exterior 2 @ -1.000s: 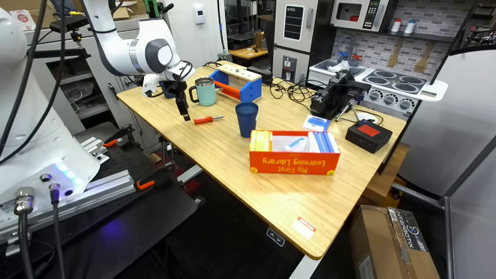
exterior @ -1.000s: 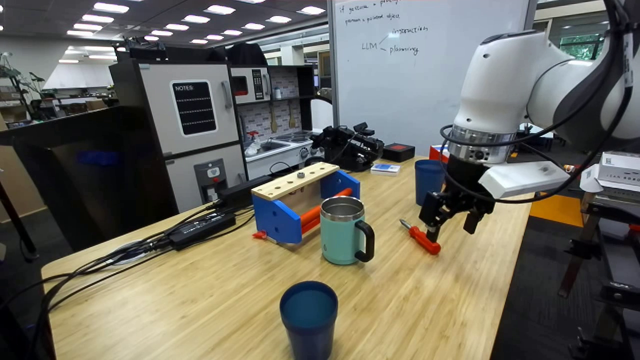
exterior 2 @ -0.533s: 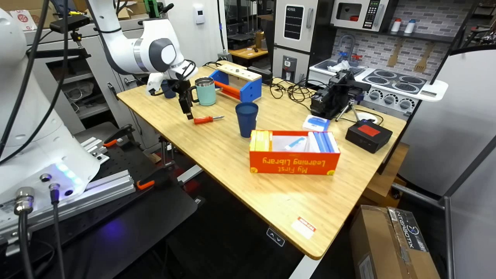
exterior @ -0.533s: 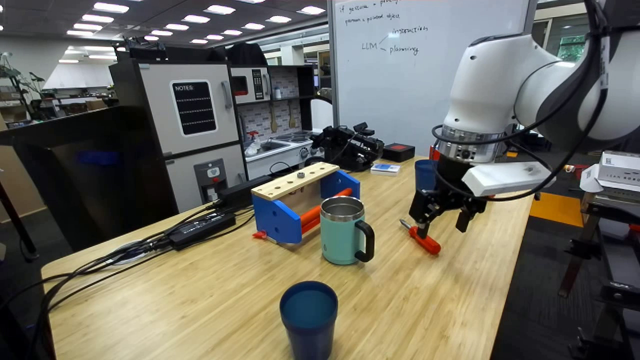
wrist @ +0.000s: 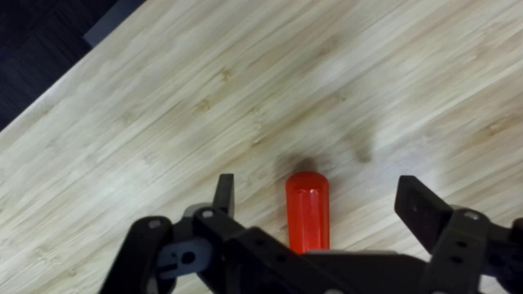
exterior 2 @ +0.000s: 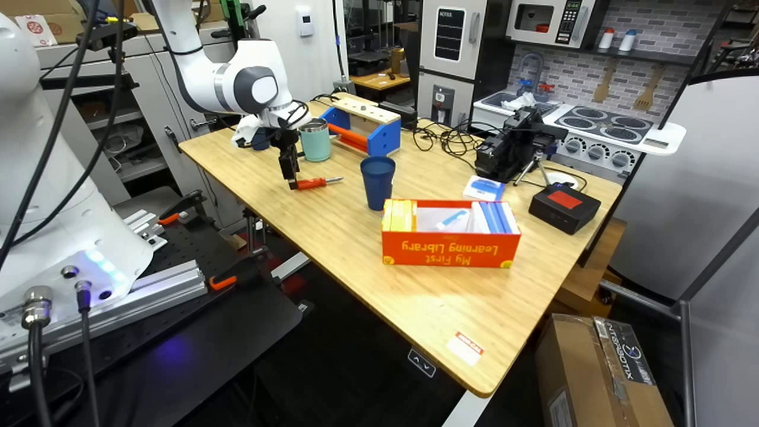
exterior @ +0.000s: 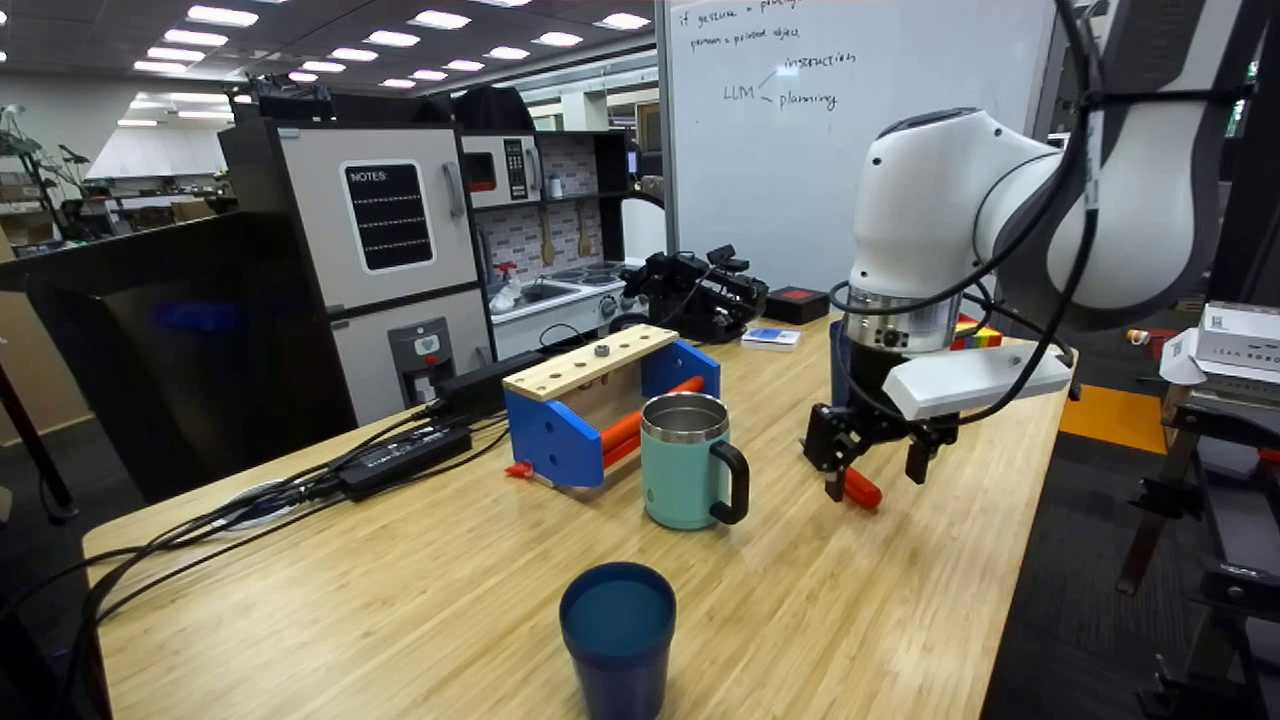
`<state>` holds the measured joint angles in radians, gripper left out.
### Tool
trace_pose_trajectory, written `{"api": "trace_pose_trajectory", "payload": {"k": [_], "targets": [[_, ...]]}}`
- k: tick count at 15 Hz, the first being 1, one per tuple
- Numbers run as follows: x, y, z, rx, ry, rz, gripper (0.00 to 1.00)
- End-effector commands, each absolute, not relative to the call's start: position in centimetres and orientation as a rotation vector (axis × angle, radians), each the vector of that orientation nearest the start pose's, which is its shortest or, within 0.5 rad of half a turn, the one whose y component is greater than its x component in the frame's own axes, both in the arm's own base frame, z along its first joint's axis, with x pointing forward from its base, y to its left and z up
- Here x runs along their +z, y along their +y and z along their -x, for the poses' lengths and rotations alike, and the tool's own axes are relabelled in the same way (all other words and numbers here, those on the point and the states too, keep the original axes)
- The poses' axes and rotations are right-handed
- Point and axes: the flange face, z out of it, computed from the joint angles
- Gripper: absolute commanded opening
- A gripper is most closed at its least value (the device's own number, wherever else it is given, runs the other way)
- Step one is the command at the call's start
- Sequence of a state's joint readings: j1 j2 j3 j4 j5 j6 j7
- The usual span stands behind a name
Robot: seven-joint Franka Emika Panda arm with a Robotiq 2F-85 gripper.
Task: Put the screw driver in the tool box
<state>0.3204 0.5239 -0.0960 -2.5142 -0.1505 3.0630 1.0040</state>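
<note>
A: Room?
B: Office or lab. Whiteboard [exterior: 860, 160] and grey play kitchen [exterior: 380, 290] past the table [exterior 2: 450, 302].
A: Surface?
B: Light wood, cluttered. Big to small: black bulky thing [exterior 2: 501, 155], blue tool box [exterior: 552, 440] with holed wooden top, red book box [exterior 2: 450, 249], teal mug [exterior: 682, 480], two blue cups [exterior 2: 378, 185].
A: Sure that's the tool box?
B: My pick; black thing's the rival, can't rule it out. Delivery to either: not done.
A: Gripper [wrist: 316, 190]?
B: Released. Jaws wide, holding nothing.
A: Screw driver [exterior 2: 313, 184]?
B: Lying on the table. In the wrist view its red handle sits between the jaws, apart from both; whether they're low enough, can't tell.
A: Progress?
B: Early. Approach looks nearly done, grasp not yet made. Left, I'd judge: grip the handle, lift, carry past the mug, set it in the tool box.
</note>
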Motion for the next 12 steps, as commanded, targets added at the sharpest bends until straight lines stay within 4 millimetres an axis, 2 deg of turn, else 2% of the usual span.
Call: {"api": "trace_pose_trajectory", "payload": {"k": [1, 2, 3, 4, 8, 12], "targets": [[7.1, 10.0, -43.5, -0.108, 0.873, 3.135, 1.00], [6.6, 9.8, -43.4, -0.120, 0.822, 3.172, 1.00], [6.1, 9.7, -43.1, -0.126, 0.765, 3.209, 0.92], [5.5, 9.6, -42.9, -0.142, 0.709, 3.243, 0.74], [5.8, 10.2, -42.6, -0.226, 0.526, 3.263, 0.52], [5.7, 10.4, -42.3, -0.272, 0.427, 3.230, 0.22]]}}
